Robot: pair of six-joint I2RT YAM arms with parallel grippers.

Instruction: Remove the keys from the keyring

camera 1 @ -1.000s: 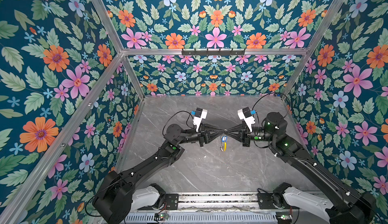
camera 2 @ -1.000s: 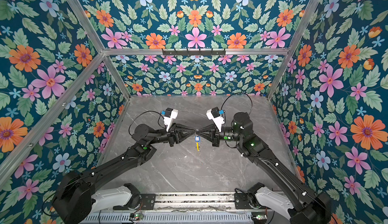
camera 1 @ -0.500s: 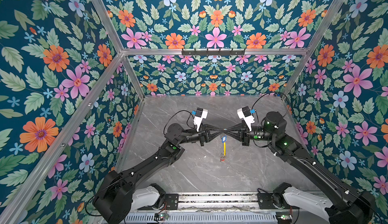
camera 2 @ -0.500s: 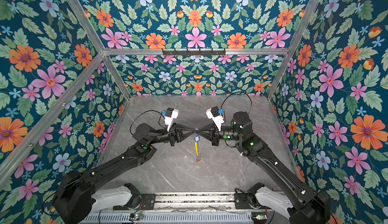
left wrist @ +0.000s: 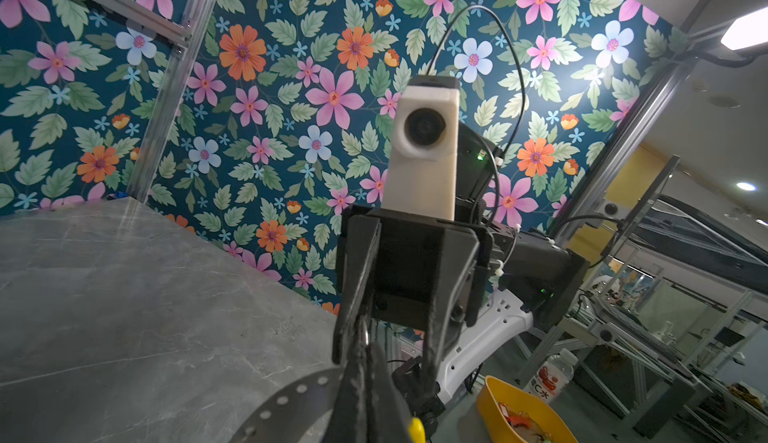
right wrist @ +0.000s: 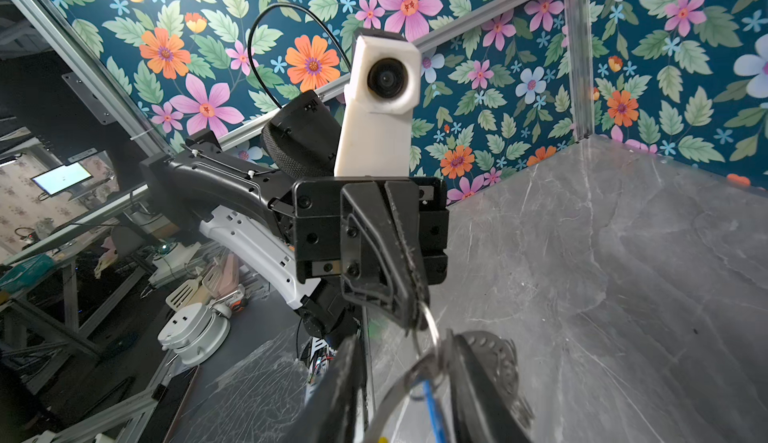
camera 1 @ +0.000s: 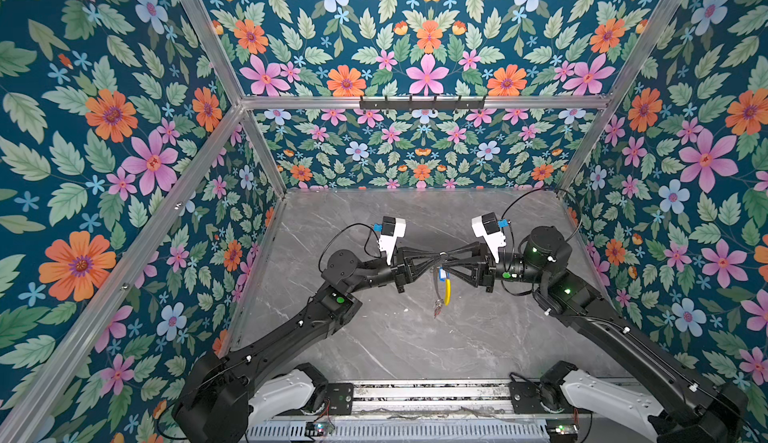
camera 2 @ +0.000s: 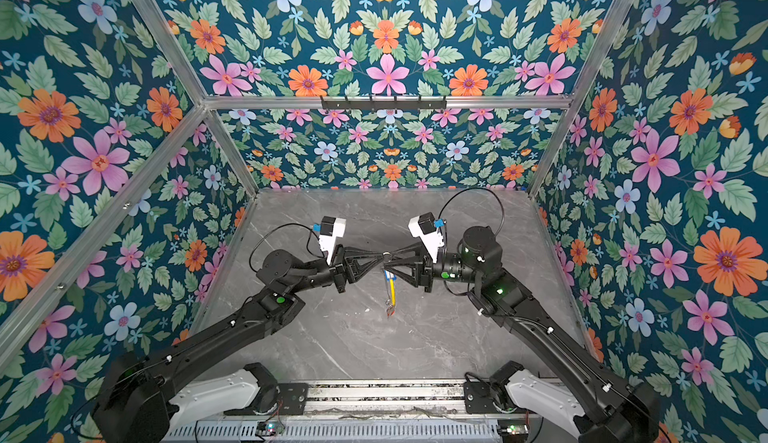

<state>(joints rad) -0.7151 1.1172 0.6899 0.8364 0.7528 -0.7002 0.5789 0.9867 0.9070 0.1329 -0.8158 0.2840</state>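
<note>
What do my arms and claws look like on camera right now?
The left arm and right arm are matte black with white bases and small green lights. The left claw and right claw are black, tapered, open-framed. Each wrist carries a white camera with a black cable.

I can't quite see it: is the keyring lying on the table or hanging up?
Hanging: the shut left gripper pinches the keyring, which dangles beneath it.
</note>
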